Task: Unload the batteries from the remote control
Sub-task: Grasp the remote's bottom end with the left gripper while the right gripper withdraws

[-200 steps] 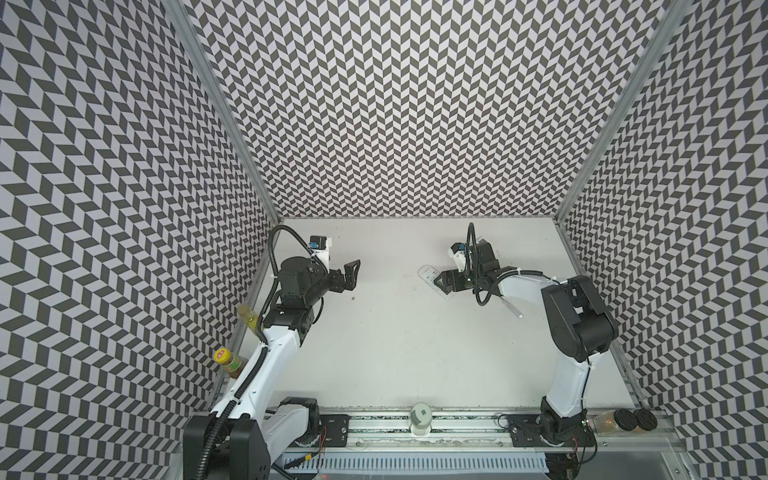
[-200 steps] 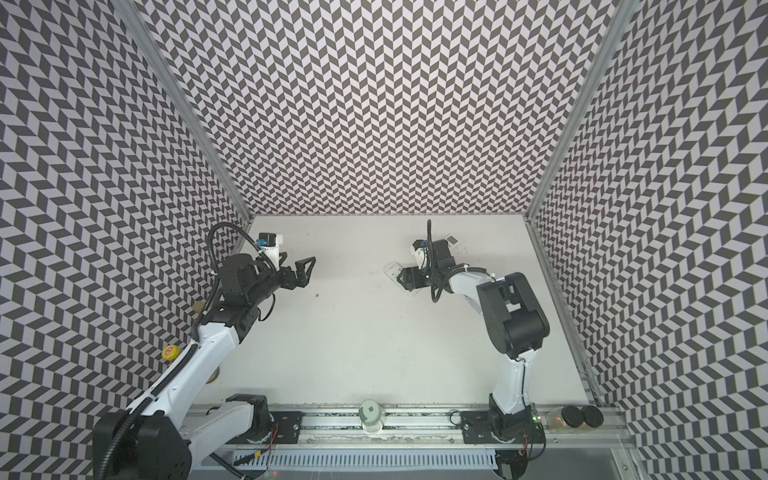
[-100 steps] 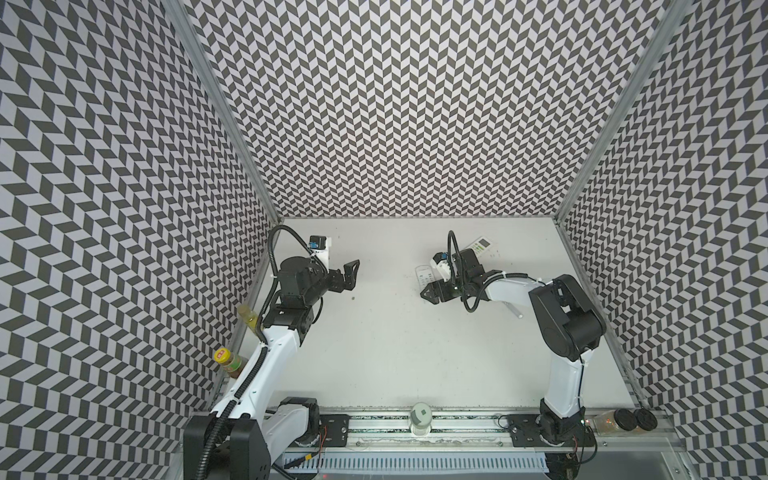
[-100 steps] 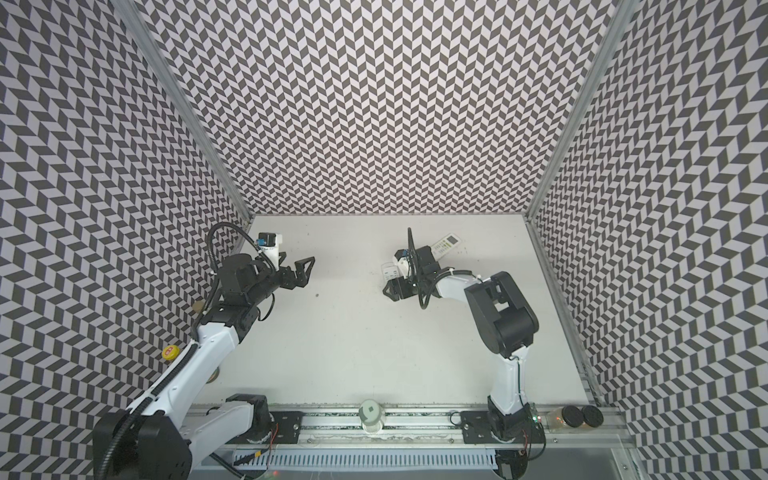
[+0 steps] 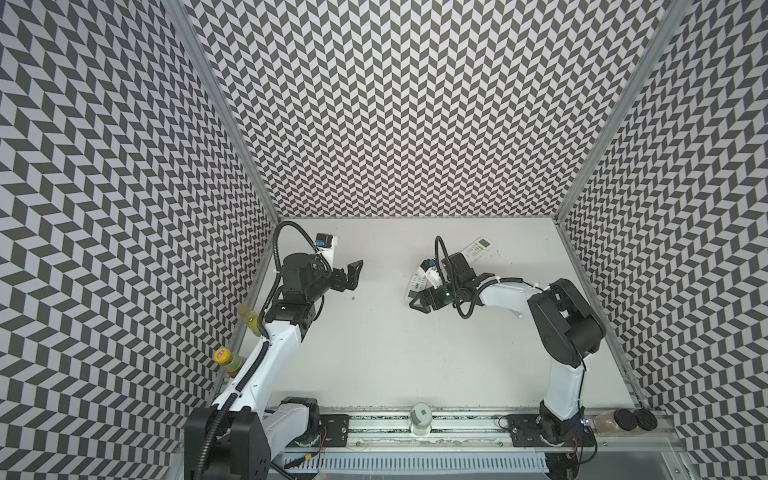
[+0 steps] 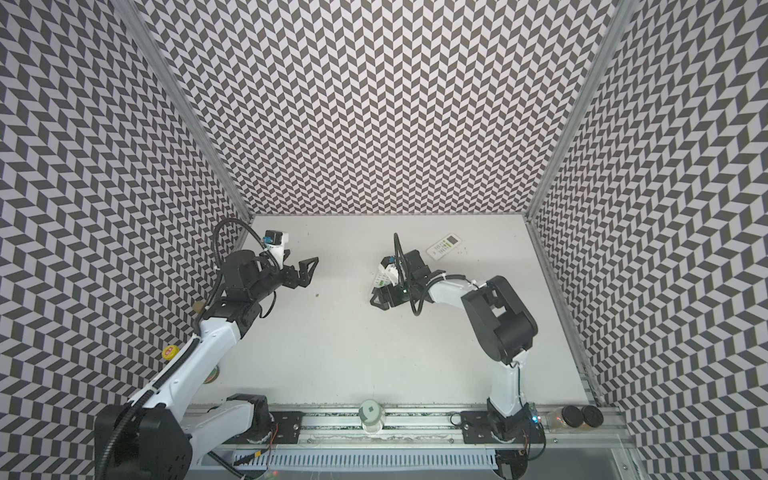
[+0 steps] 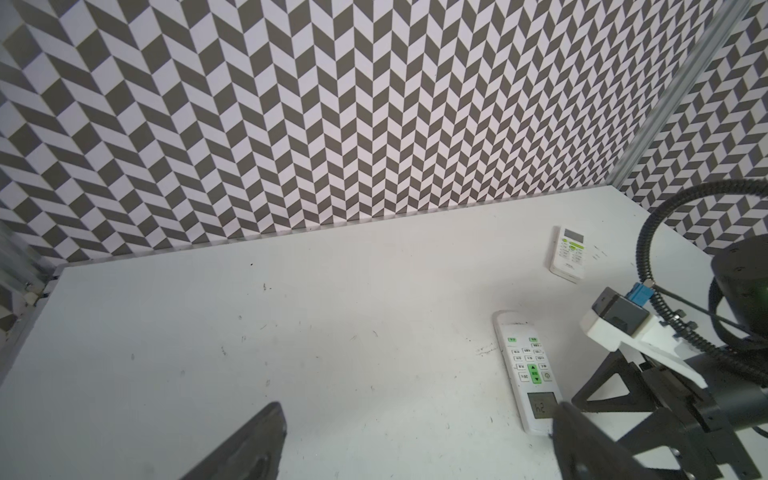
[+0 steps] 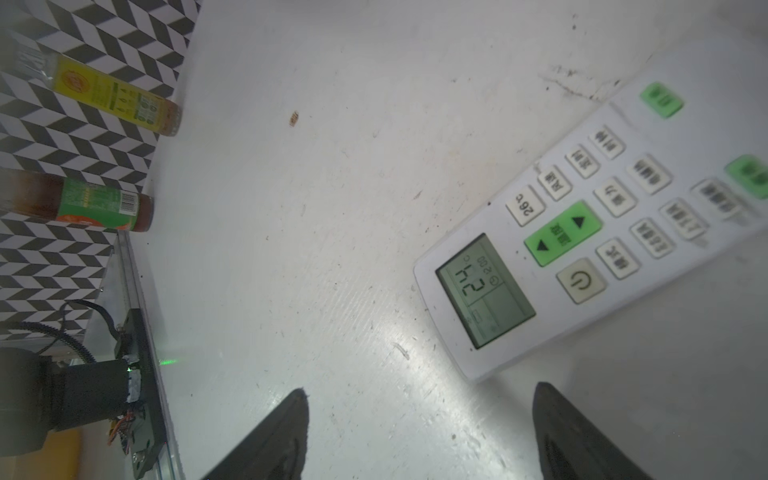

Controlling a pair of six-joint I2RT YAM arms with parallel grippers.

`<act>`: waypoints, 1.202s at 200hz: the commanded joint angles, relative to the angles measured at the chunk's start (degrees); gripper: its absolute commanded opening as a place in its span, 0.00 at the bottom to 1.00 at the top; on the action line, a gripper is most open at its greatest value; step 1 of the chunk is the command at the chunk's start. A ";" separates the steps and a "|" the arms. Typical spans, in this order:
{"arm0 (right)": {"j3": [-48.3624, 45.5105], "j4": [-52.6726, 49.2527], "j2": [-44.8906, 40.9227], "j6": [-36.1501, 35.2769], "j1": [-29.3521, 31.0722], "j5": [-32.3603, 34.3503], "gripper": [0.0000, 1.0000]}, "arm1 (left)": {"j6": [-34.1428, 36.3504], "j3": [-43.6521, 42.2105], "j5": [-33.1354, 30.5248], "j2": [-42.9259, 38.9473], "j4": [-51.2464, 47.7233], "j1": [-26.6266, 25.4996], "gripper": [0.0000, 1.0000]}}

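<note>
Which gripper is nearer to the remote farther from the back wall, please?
Right. The right gripper stands open just off the display end of the remote; the left gripper is well across the table.

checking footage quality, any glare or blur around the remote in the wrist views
Right wrist view: a glare streak on the table beside the remote, screen sharp, bottles soft. Left wrist view: even light, remote crisp, fingertips of the left hand soft.

remote — white, green buttons | walls — grey-white chevron | table white
</note>
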 commanded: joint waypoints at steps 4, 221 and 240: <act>-1.74 -0.30 -10.19 0.01 -0.61 4.04 0.82 | 0.74 3.92 1.08 2.25 -1.61 -2.26 1.00; -24.94 -0.02 -53.32 -0.35 -3.29 46.98 0.93 | -4.54 18.53 -18.88 33.43 -9.93 -31.28 1.00; -24.63 -0.41 -53.41 -0.49 -3.30 47.42 0.93 | -4.72 20.20 -22.02 36.70 -10.75 -32.82 1.00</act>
